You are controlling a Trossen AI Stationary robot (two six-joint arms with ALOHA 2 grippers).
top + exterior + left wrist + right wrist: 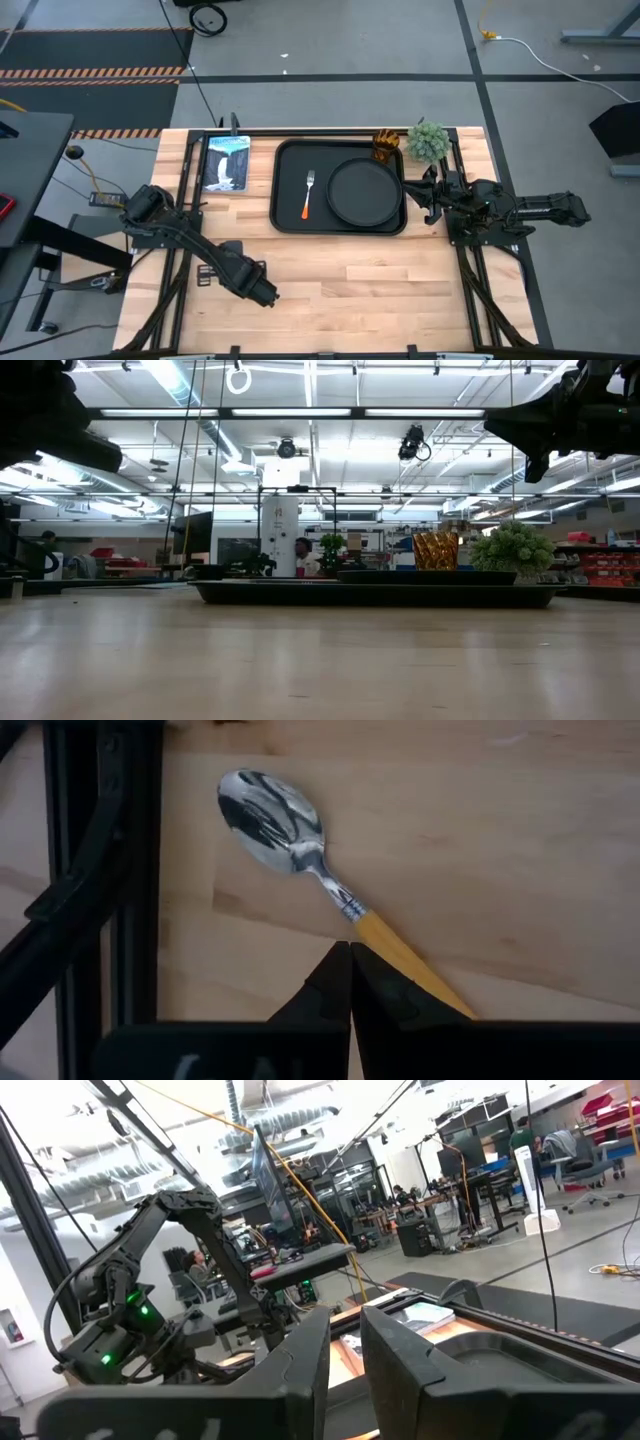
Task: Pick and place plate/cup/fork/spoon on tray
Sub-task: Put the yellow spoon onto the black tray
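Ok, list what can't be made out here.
Spoon: handle end, left wrist view, behind the left gripper; not seen in the high view.
Cup: base, low view, behind the tray rim.
Fork: low view, hidden by that rim.

Overhead and table-level views sharing the tray; close wrist views.

- On the tray we see bare floor left of the fork; the plate fills the right half.
- The cup and plant ball crowd its far right corner.
- The booklet lies left of it.
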